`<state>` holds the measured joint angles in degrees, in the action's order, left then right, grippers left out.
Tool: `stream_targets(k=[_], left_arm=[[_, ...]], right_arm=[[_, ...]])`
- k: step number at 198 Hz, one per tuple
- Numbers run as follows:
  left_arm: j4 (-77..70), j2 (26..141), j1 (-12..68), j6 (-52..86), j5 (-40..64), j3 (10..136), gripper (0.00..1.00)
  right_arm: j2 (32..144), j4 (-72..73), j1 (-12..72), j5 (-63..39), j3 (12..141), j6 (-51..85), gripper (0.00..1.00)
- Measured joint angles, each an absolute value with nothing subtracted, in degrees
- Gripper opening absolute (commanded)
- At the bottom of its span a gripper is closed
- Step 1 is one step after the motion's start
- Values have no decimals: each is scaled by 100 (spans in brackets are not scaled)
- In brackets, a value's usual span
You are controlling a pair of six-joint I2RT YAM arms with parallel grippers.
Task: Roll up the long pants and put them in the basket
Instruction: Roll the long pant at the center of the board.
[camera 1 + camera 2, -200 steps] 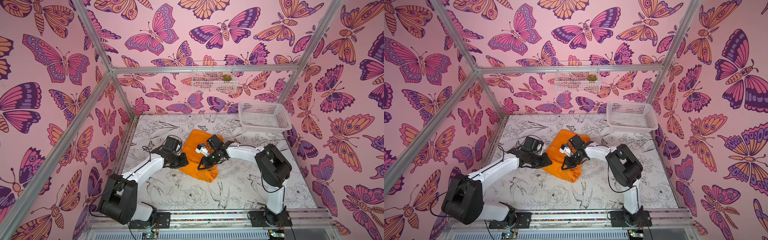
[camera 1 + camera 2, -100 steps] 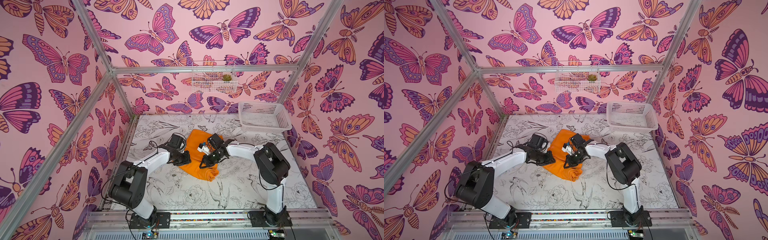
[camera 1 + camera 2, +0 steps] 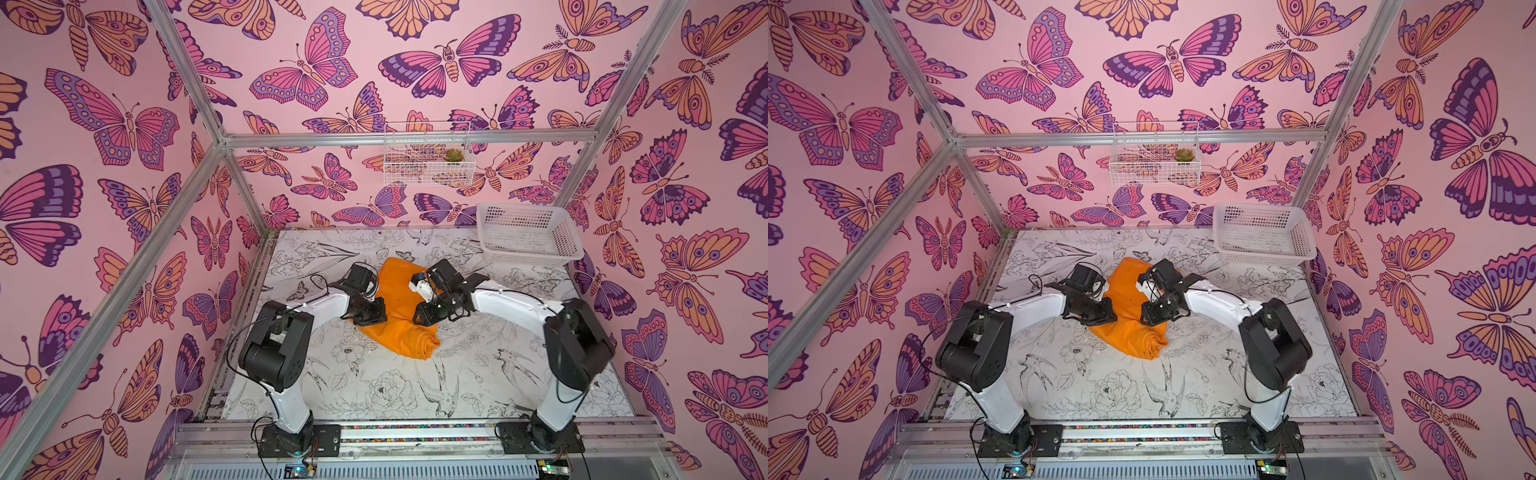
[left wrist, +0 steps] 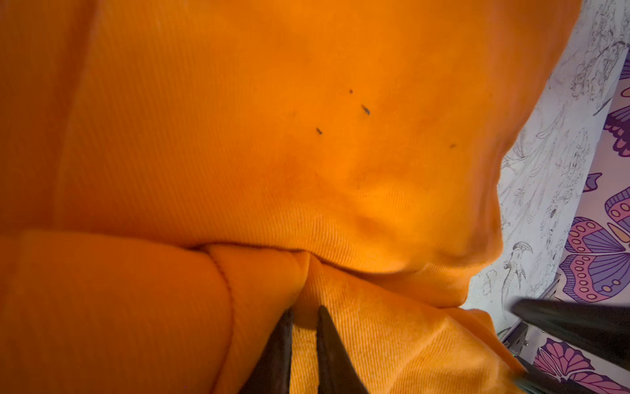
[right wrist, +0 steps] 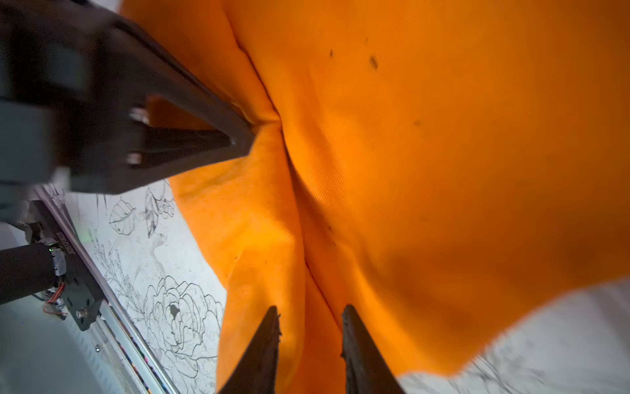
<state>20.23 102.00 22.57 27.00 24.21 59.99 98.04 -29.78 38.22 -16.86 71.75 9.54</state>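
The long pants (image 3: pixel 390 286) (image 3: pixel 1124 291) lie as a bright orange bundle mid-table, with a rolled end (image 3: pixel 415 345) toward the near side. My left gripper (image 3: pixel 374 318) (image 3: pixel 1106 313) sits at the bundle's left edge, shut on a fold of the cloth (image 4: pixel 304 312); the right wrist view also shows the left gripper (image 5: pixel 249 136) pinching the cloth. My right gripper (image 3: pixel 422 318) (image 3: pixel 1148 318) is at the right edge. Its jaws stand open (image 5: pixel 309 312) astride a seam of the pants (image 5: pixel 409 170), gripping nothing.
A white plastic basket (image 3: pixel 536 259) (image 3: pixel 1266 259) stands at the back right of the flower-printed table (image 3: pixel 374 395). A wire shelf (image 3: pixel 428 174) with a small plant (image 3: pixel 454 155) hangs on the back wall. Butterfly-print walls close in three sides.
My right gripper has opened and let go of the cloth. The left arm's elbow has swung inward and farther back, while its gripper stays shut on the pants at almost the same spot.
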Motion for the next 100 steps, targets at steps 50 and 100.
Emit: stream_targets(k=[50, 100], left_arm=[[1929, 10335, 2198, 2655, 2585, 6064, 18], [1892, 10425, 2095, 2593, 2832, 6095, 17]], right_arm=[[9074, -3114, 5137, -252, 7395, 185, 42], [9946, -3247, 6241, 1208, 7207, -635, 59]])
